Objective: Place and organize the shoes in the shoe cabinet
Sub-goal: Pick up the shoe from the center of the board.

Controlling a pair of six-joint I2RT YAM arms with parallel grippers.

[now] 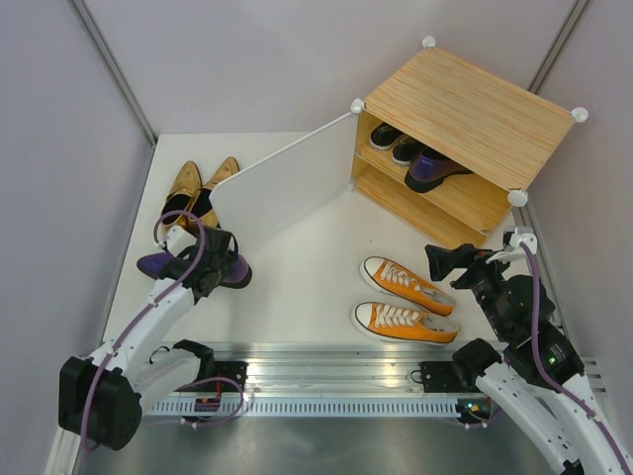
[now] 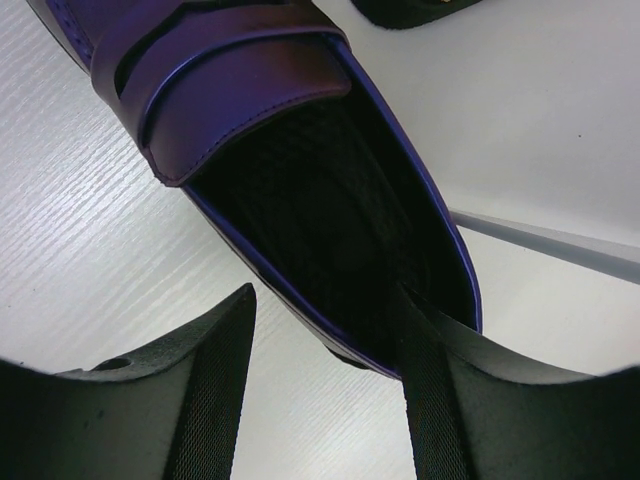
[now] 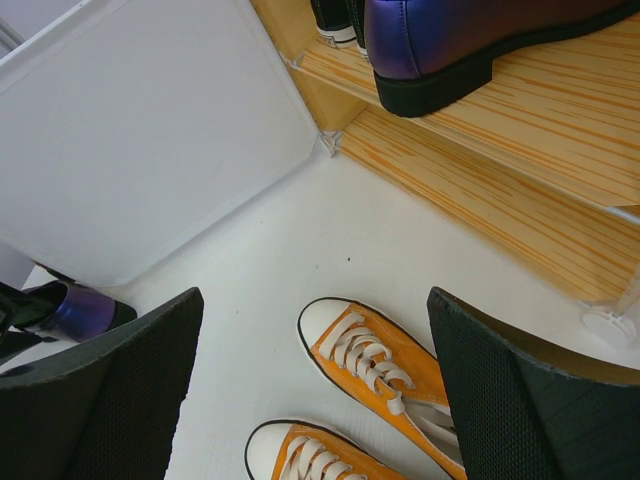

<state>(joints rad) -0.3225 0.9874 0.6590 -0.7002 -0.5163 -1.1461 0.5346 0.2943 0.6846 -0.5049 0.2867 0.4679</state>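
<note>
One glossy dark purple loafer (image 1: 158, 264) (image 2: 240, 90) lies on the white table at the left. My left gripper (image 1: 213, 262) (image 2: 325, 300) is open and straddles the side wall of its heel: one finger inside the shoe, the other outside with a gap. The second loafer (image 1: 435, 168) (image 3: 450, 40) and the black sneakers (image 1: 396, 143) sit on the shoe cabinet's (image 1: 475, 109) inner shelf. Both orange sneakers (image 1: 407, 285) (image 3: 380, 360) lie in front of the cabinet. Above their heels my right gripper (image 1: 450, 259) (image 3: 315, 300) hangs wide open, holding nothing. The gold pumps (image 1: 198, 188) lie at the back left.
The cabinet's white door (image 1: 282, 193) (image 3: 150, 130) stands swung open, running diagonally across the table between the left shoes and the orange sneakers. A metal rail (image 1: 326, 376) runs along the near edge. Grey walls close in the table at the back and sides.
</note>
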